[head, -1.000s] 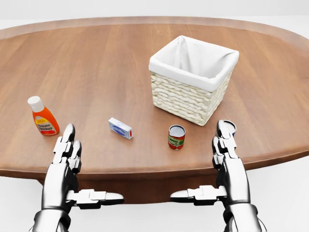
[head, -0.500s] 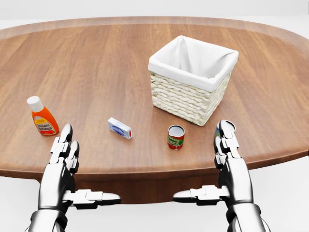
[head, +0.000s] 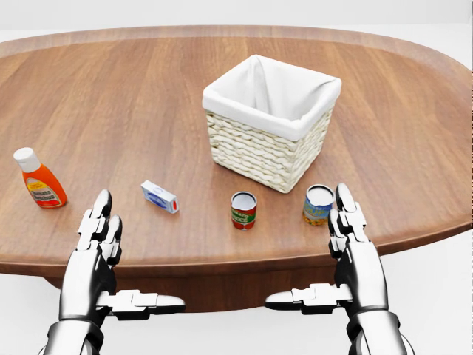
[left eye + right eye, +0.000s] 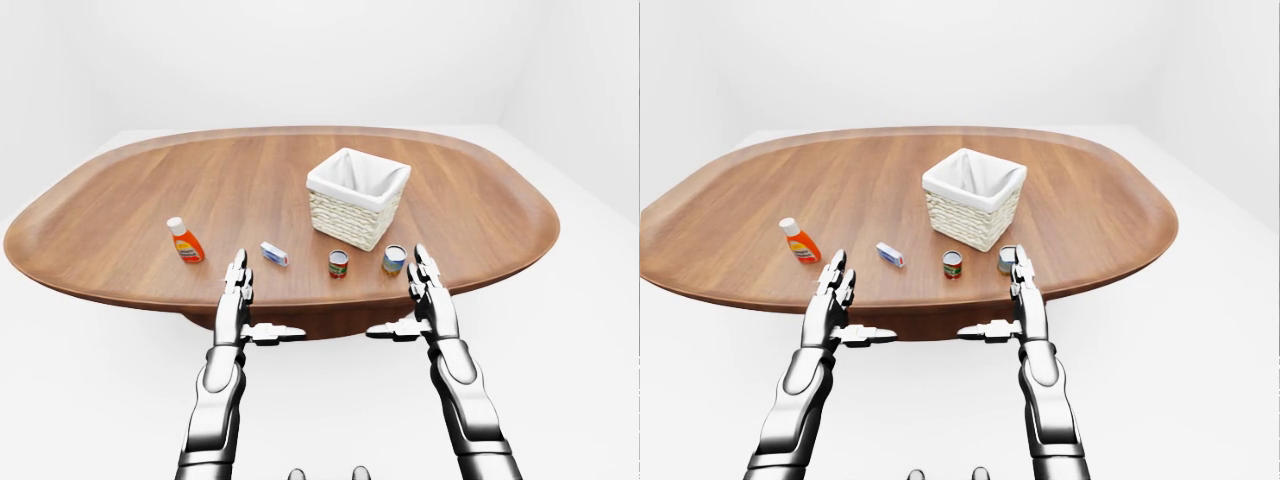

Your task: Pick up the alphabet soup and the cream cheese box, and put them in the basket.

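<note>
Blue alphabet soup (image 3: 243, 210) upright on the wooden surface (image 3: 133, 111), just beside the right hand (image 3: 353, 251). Small white-and-blue cream cheese box (image 3: 160, 197) lying flat just above and right of the left hand (image 3: 96, 248). Wicker basket (image 3: 267, 133) with white lining beyond. Both hands released, fingers extended, thumbs inward, holding nothing.

We see bare table (image 3: 133, 96) between the small box (image 3: 160, 197) and the red can (image 3: 243, 210), room for a hand. The basket (image 3: 266, 140) stands near above the red can, and a second can (image 3: 318, 205) sits just beside our right hand (image 3: 353, 248).
</note>
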You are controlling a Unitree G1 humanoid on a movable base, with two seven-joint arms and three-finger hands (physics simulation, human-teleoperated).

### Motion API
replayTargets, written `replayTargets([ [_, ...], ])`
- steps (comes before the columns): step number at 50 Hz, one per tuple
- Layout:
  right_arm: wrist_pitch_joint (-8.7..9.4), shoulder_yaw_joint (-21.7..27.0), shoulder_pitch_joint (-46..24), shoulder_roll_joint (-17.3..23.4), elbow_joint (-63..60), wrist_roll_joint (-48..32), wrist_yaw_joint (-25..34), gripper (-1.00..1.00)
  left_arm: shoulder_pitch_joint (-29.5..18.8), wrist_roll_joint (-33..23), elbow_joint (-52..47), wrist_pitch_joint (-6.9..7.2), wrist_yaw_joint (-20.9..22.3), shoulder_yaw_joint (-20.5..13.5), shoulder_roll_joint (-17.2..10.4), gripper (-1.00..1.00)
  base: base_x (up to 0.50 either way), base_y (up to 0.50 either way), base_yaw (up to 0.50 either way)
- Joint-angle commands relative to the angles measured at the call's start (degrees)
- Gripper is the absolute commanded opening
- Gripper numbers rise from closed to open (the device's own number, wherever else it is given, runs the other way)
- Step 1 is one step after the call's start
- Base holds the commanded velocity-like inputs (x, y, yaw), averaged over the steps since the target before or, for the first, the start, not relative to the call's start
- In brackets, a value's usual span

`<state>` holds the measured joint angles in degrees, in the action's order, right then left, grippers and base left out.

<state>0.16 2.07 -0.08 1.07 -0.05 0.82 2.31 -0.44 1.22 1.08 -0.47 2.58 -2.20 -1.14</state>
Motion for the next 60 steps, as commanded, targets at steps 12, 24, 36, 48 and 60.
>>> replayTargets([
  [12,-0.11,-0.1,0.0,0.0,0.1,-0.2,0.0,1.00,0.1,0.1,0.0,-0.13,0.1,0.0,0.0,1.00,0.00,-0.17,0.00],
  [24,0.01,-0.1,0.0,0.0,0.0,-0.2,0.1,1.00,-0.2,0.2,0.3,-0.24,0.1,-0.1,0.0,1.00,0.00,-0.17,0.00],
  [36,0.12,-0.1,0.0,0.0,-0.1,-0.2,0.1,1.00,-0.2,0.2,0.4,-0.25,0.1,-0.1,-0.1,1.00,0.00,-0.06,0.00],
  [48,-0.51,0.0,-0.2,0.0,0.7,-0.2,0.1,1.00,1.3,-0.8,-2.4,-1.52,-1.0,0.1,0.2,1.00,0.00,0.00,0.00],
  [60,-0.36,-0.1,-0.2,0.0,0.5,-0.4,0.1,1.00,1.2,-2.6,-1.4,-4.37,-4.3,-0.9,0.0,1.00,0.00,0.00,0.00],
])
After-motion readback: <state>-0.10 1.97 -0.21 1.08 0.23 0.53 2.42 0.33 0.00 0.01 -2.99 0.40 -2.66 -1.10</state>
